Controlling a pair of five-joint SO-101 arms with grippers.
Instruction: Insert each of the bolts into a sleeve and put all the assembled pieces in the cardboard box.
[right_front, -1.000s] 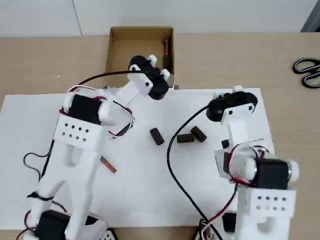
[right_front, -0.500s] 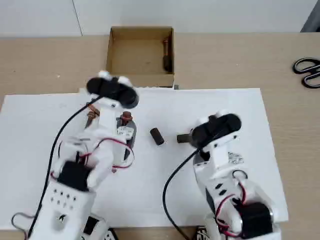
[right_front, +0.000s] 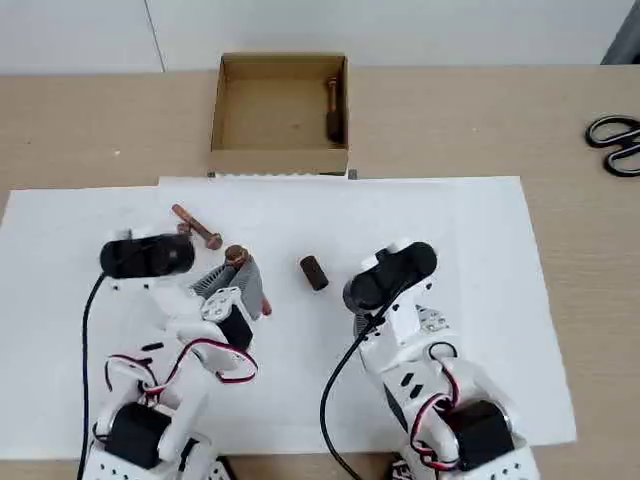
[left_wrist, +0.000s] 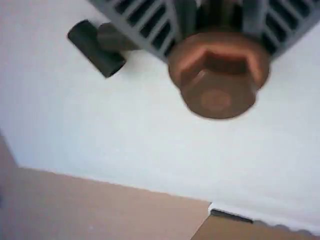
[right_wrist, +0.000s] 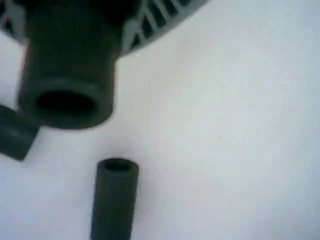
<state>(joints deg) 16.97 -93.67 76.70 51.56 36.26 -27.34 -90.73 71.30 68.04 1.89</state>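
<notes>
My left gripper (right_front: 240, 272) is shut on a copper bolt (right_front: 236, 256), whose hexagonal head (left_wrist: 217, 75) sticks out between the grey jaws. A second bolt (right_front: 197, 227) lies on the white paper just beyond it. One black sleeve (right_front: 314, 273) lies loose between the arms, and the left wrist view shows this sleeve (left_wrist: 97, 47) too. My right gripper (right_wrist: 70, 30) is shut on another black sleeve (right_wrist: 67, 80), open end outward. Two more sleeves lie below it, one (right_wrist: 115, 200) near and one (right_wrist: 15, 135) at the edge. The cardboard box (right_front: 230, 110) holds one assembled piece (right_front: 333, 110).
The white paper sheet (right_front: 480, 230) covers the middle of the wooden table. Scissors (right_front: 615, 145) lie at the far right edge. The right arm's body (right_front: 390, 277) hides the paper under it.
The left arm swung back from the box to the near left of the paper, now with a bolt in its jaws. The right arm drew back and leftward over the sleeves.
</notes>
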